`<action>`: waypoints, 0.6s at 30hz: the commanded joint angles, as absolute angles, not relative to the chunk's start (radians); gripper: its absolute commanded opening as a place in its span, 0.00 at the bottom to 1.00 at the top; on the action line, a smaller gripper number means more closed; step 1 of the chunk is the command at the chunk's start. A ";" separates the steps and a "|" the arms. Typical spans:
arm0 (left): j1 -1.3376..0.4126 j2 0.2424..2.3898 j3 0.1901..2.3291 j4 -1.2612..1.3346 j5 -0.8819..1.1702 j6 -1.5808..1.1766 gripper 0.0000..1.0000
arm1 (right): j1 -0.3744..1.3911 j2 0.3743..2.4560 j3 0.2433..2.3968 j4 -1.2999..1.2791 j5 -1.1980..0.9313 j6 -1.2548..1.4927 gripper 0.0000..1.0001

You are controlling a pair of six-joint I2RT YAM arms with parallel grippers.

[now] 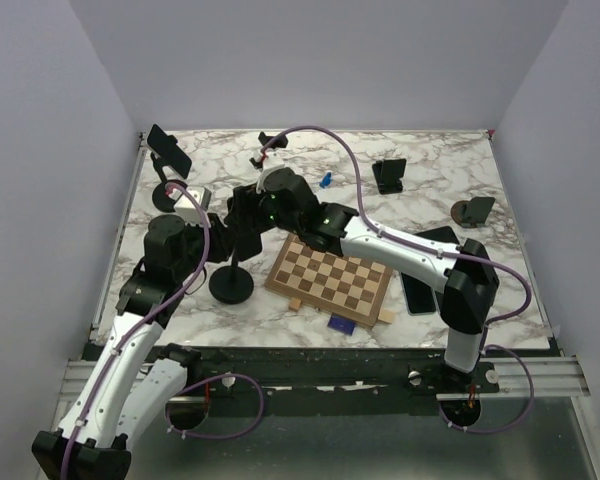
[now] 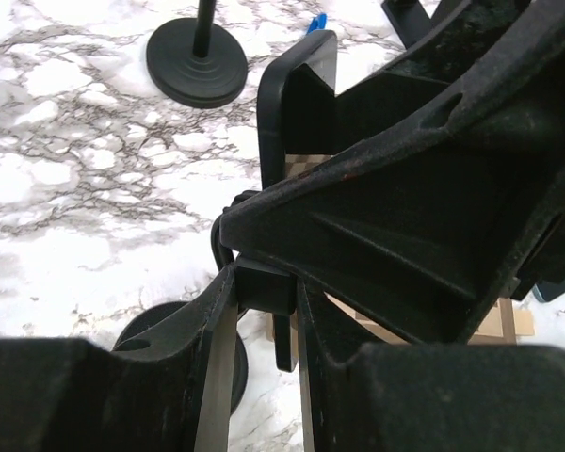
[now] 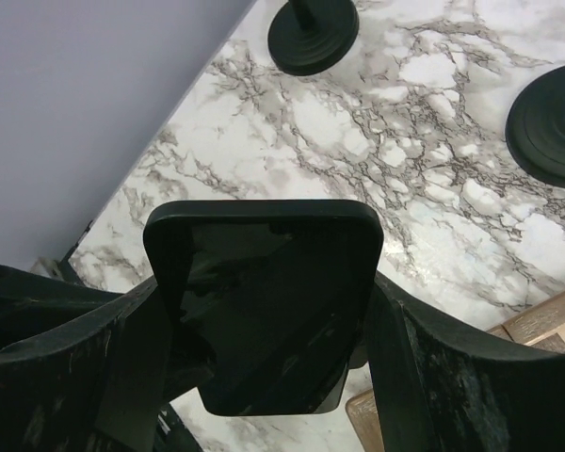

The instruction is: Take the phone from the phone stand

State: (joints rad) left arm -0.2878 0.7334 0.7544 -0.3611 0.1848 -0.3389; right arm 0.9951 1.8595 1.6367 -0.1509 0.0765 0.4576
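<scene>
The phone (image 3: pixel 264 301) is a black slab with a dark screen. My right gripper (image 3: pixel 264 330) is shut on its two long edges. In the top view the right gripper (image 1: pixel 248 207) holds it above the table's left middle. The phone stand is black, with a round base (image 1: pixel 230 285) and a thin pole. My left gripper (image 2: pixel 264 282) is shut on the stand's bracket (image 2: pixel 264 292) just under the phone (image 2: pixel 297 104). In the top view the left gripper (image 1: pixel 230 235) sits right beside the right one. I cannot tell whether the phone still sits in the bracket.
A second stand (image 1: pixel 168 195) with a phone (image 1: pixel 170 150) is at the back left. A wooden chessboard (image 1: pixel 330 275) lies right of the held stand. Other dark phones and holders (image 1: pixel 388 172) (image 1: pixel 473 210) (image 1: pixel 417 290) are on the right side.
</scene>
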 commanded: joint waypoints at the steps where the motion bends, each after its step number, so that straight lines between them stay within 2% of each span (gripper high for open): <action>1: -0.301 0.633 0.751 -0.403 0.160 -0.387 0.00 | 1.043 1.850 1.651 -0.129 0.326 0.395 0.01; 5: -0.285 0.556 0.720 -0.464 0.186 -0.409 0.00 | 1.042 1.806 1.539 0.024 0.220 0.308 0.01; 10: -0.204 0.534 0.681 -0.488 0.305 -0.429 0.00 | 1.008 1.817 1.542 0.038 0.017 0.293 0.01; 18: -0.127 0.500 0.669 -0.504 0.406 -0.442 0.00 | 0.900 1.822 1.499 0.138 -0.433 0.323 0.01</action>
State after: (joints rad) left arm -0.1555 0.5201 0.6727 -0.4599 0.3347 -0.4274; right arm 0.9665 1.8267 1.5032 0.0746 -0.2169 0.3382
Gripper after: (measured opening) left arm 0.336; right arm 0.780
